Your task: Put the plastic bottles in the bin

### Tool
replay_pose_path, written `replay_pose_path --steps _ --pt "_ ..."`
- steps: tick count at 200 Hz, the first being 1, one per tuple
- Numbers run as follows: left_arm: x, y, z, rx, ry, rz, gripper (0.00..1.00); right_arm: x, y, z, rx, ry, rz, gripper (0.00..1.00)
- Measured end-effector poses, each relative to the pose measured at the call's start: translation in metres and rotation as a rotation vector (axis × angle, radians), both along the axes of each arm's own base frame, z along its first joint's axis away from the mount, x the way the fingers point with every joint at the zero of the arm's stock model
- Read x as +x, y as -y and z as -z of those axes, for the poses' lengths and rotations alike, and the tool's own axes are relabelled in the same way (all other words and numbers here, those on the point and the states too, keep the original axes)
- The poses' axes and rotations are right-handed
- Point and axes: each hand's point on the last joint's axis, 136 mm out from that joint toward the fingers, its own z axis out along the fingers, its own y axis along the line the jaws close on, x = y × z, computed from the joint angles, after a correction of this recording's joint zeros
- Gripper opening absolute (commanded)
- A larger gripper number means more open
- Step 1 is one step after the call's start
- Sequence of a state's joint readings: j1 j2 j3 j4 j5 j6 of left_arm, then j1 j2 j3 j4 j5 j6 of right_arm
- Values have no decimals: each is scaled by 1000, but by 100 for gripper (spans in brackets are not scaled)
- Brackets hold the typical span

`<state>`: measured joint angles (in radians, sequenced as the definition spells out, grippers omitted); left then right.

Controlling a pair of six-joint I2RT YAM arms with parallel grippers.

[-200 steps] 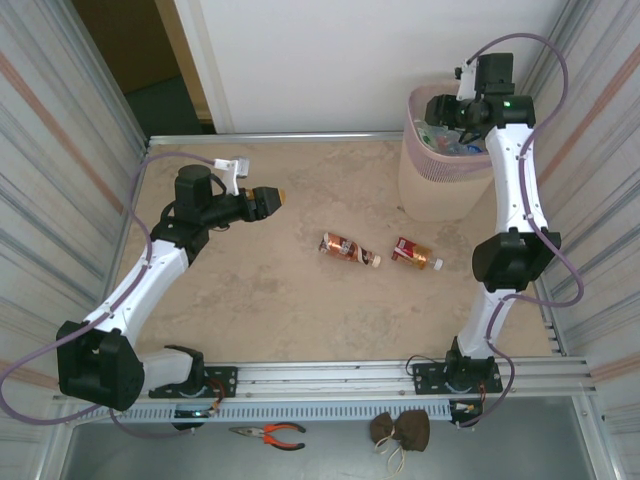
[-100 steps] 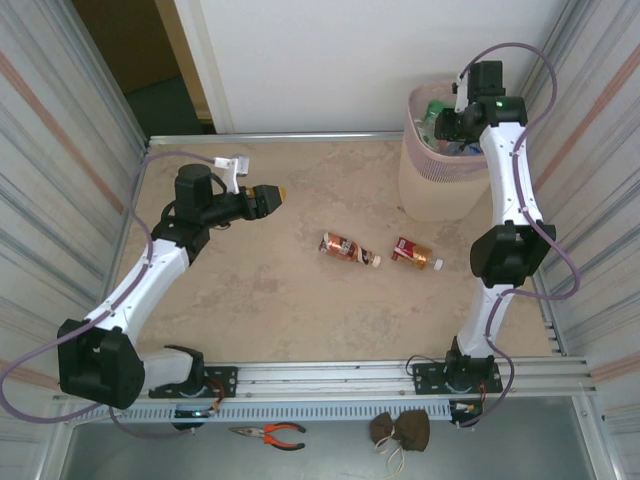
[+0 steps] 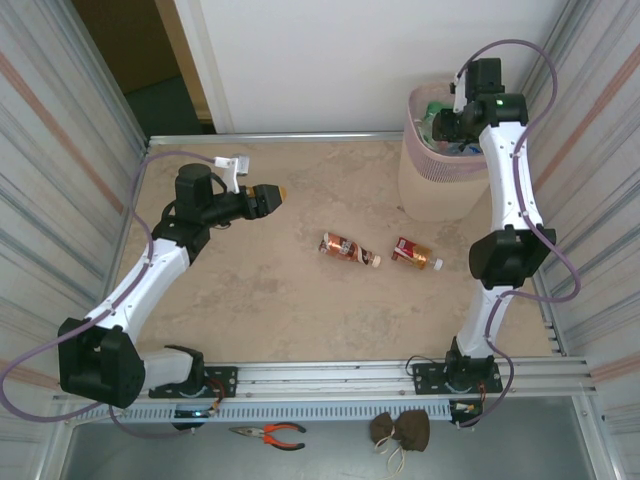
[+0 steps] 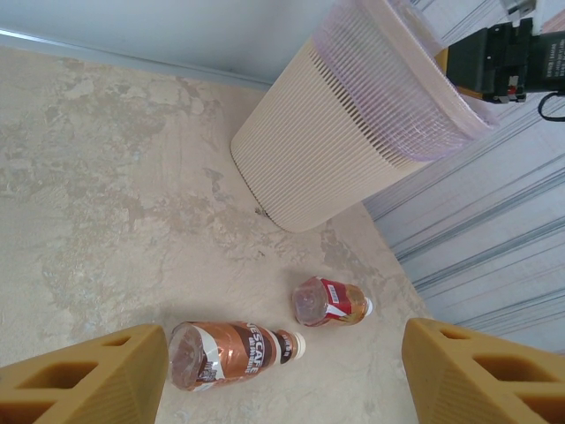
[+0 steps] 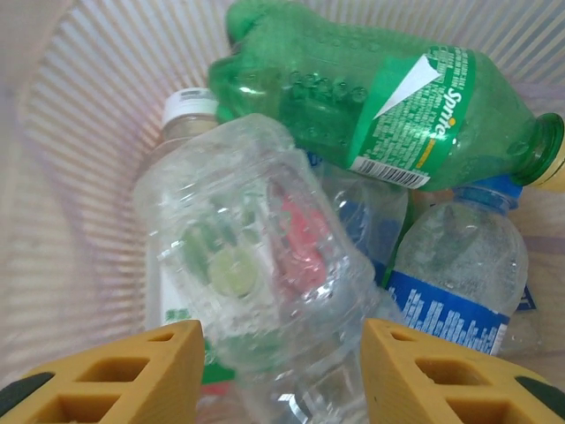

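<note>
Two plastic bottles lie on the table's middle: a brown-labelled one (image 3: 349, 249) (image 4: 231, 355) and a red-labelled one (image 3: 415, 254) (image 4: 331, 301). The pale pink bin (image 3: 430, 185) (image 4: 335, 150) stands at the far right. My right gripper (image 3: 445, 120) (image 5: 282, 353) hangs over its mouth, jaws apart. A blurred clear bottle (image 5: 256, 265) sits loose just past the fingertips, above a green bottle (image 5: 380, 97) and a blue-labelled one (image 5: 455, 283) inside the bin. My left gripper (image 3: 275, 193) (image 4: 282, 353) is open and empty, raised left of the brown-labelled bottle.
Striped, pleated curtains close in both sides of the table. A metal rail (image 3: 330, 375) runs along the near edge. Orange-handled pliers (image 3: 268, 433) and a brown pouch (image 3: 400, 430) lie in front of it.
My right gripper has lowered a little and shifted slightly toward the front over the bin's mouth. The clear bottle is moving under it. The left arm and the two table bottles have stayed put.
</note>
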<state>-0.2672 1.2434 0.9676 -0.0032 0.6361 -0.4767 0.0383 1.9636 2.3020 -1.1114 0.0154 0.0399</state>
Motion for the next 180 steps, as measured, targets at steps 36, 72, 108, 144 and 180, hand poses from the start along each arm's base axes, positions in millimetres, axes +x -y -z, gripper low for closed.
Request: replay_pose_path --steps 36,72,108,144,180 --pt "0 0 0 0 0 0 71 -22 -20 -28 -21 45 -62 52" --pt "0 0 0 1 1 0 72 -59 -45 -36 -62 51 -195 53" --pt "0 0 1 4 3 1 72 -104 -82 3 -122 -25 -434 56" --pt "0 -4 2 5 2 -6 72 -145 -110 70 -193 -167 -674 60" --pt "0 -4 2 3 1 -2 72 -169 -108 128 -264 -301 -813 66"
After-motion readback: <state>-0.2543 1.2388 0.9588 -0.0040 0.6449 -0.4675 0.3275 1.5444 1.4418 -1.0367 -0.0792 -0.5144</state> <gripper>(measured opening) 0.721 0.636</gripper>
